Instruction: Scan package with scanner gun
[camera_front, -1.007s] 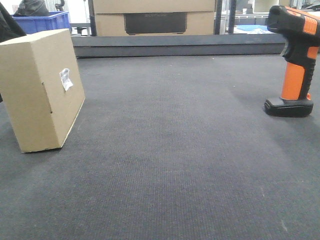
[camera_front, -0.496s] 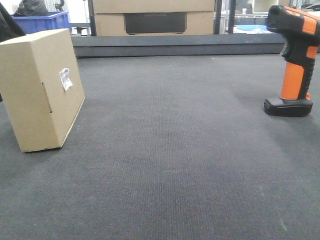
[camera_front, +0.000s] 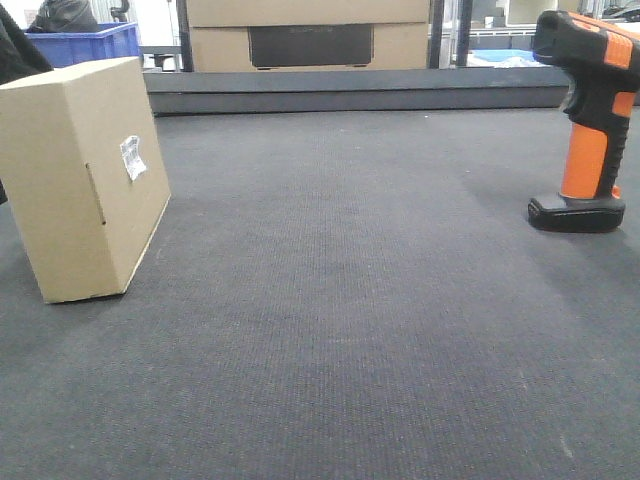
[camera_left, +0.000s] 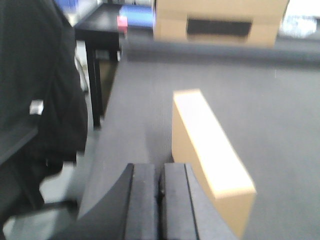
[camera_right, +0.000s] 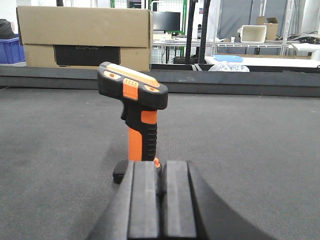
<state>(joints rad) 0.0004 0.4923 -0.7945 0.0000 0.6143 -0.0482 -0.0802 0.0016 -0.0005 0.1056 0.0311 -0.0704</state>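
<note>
The package (camera_front: 70, 190), a flat brown cardboard box, stands on a narrow side at the left of the dark mat, its small white label (camera_front: 131, 157) facing right. In the blurred left wrist view the package (camera_left: 207, 145) is just right of my left gripper (camera_left: 160, 167), which is shut with nothing between its fingers. The scanner gun (camera_front: 591, 125) stands upright on its black base at the right. In the right wrist view the scanner gun (camera_right: 136, 110) stands just ahead of my right gripper (camera_right: 161, 164), which is shut and empty. Neither gripper shows in the front view.
Larger cardboard boxes with a dark panel (camera_front: 310, 35) stand behind the mat's raised back edge (camera_front: 350, 90). A blue bin (camera_front: 85, 42) is at the back left. A black bulky shape (camera_left: 35, 100) and a dark table (camera_left: 97, 30) lie left of the mat.
</note>
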